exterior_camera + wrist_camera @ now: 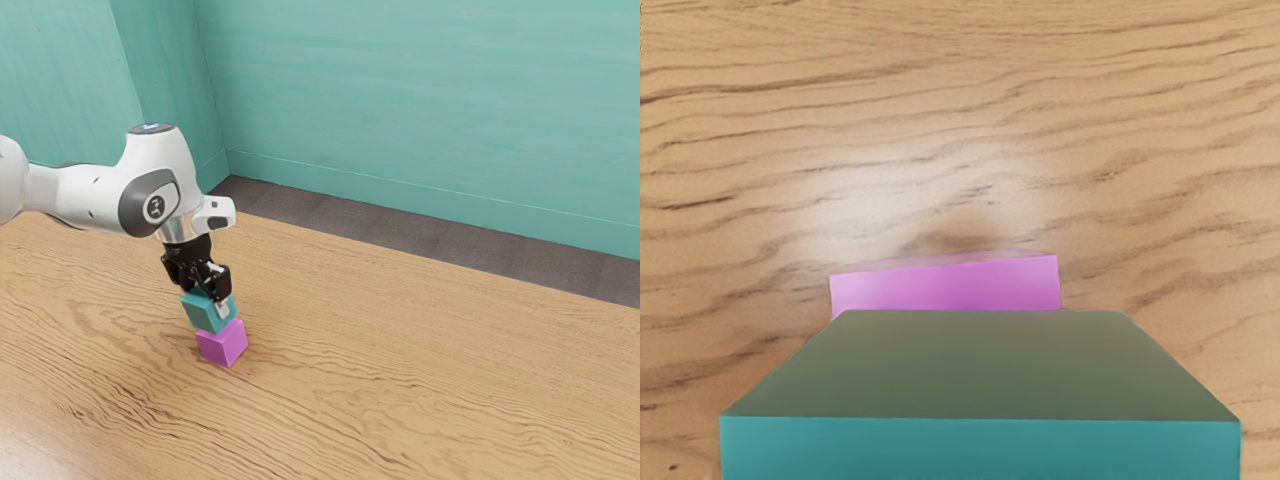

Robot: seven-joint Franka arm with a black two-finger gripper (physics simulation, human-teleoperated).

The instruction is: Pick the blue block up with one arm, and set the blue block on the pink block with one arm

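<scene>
Green-blue walls point(420, 90) stand at the back of the room, and a strip of dark floor point(450, 235) runs along the bottom of them. In front of that is a big wooden table point(430, 380) with wavy brown lines in it.

From the side camera I see my white arm point(100, 195) come in from the exterior view's left. It bends down toward the table. At its end is the black gripper point(212, 298), and it points straight down.

The gripper is clamped on the blue block point(203, 316). One finger is on each side of it, and a pale fingertip point(219, 309) shows against the block's near face. The block looks more green-blue than plain blue. It sits straight in the grip.

Right under it is the pink block point(222, 343), which stands flat on the table. The bottom of the blue block meets the top of the pink one in the side camera. I cannot tell if it rests there or if there is a tiny gap. The two blocks do not line up fully. The pink one sticks out a little toward the exterior view's right.

From the hand camera I see the blue block point(980, 400) big and close, just under my hand. The pink block point(945, 283) peeks out from behind its far edge. Around them is bare table point(940, 120), with a soft bright spot of light and a small dark shadow just past the pink block.
</scene>
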